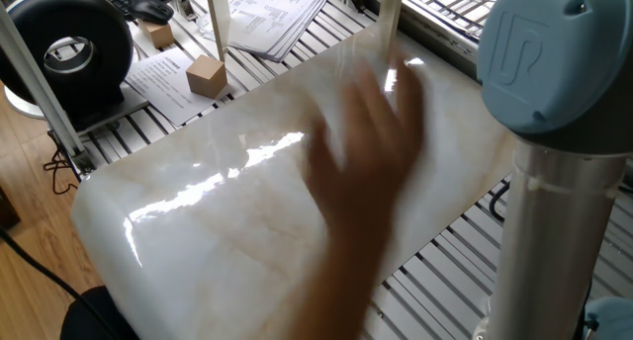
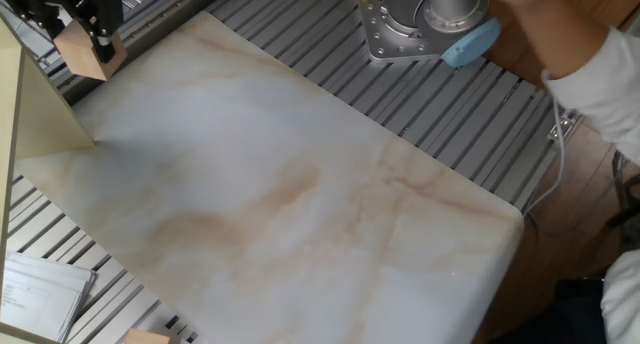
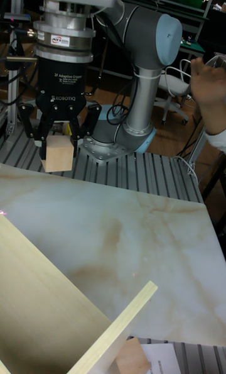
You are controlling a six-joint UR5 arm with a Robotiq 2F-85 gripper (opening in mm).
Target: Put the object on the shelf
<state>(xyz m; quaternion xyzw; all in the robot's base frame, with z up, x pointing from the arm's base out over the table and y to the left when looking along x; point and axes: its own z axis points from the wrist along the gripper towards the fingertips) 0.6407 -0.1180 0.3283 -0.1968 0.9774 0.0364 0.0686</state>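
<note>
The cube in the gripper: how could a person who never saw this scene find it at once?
Start at the big grey arm behind the marble slab and follow it to the black gripper. The cube is clamped between its fingers, above the slab. The other wooden blocks lie on the table; only this one is held.
</note>
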